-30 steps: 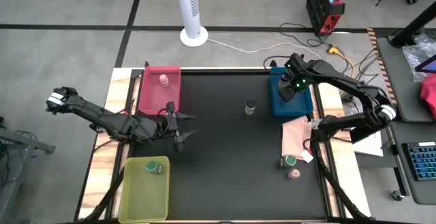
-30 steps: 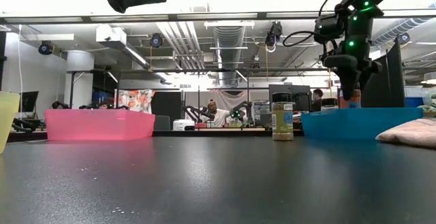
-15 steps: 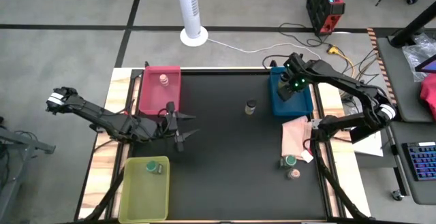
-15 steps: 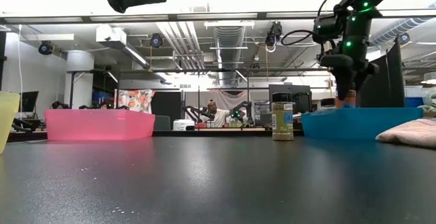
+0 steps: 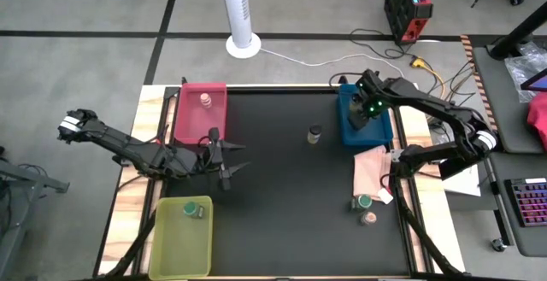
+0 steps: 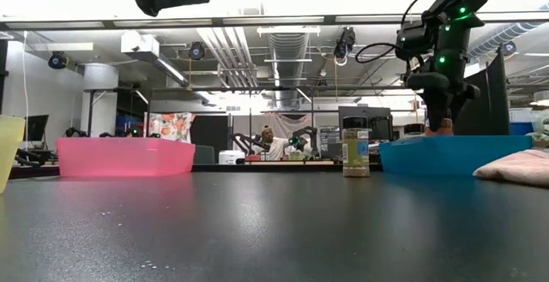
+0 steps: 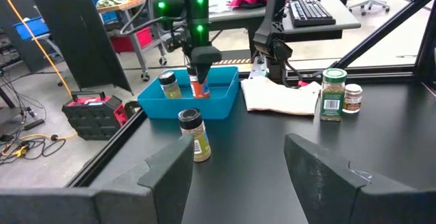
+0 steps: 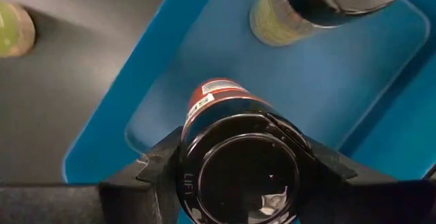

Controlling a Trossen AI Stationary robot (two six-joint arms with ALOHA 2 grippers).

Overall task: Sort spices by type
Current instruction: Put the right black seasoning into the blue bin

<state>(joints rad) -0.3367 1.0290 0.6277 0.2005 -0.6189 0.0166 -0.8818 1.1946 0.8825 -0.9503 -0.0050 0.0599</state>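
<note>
Right tool (image 5: 362,120) with gripped red-labelled jar (image 8: 238,159) shifted slightly toward blue tray's (image 5: 382,132) outer side since a second ago; in low view it sat higher half a second back, now lowered a touch, jar bottom showing just above tray rim. Grip on jar unchanged in form but arm links reposed slightly.

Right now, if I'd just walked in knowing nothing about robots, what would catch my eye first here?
Probably the right gripper, with green lights on its wrist, holding a dark-capped spice jar down in the blue tray at the table's far right. Next, the left gripper hanging open above the black tabletop beside the red tray. Then the lone spice jar standing mid-table near the blue tray.
</note>
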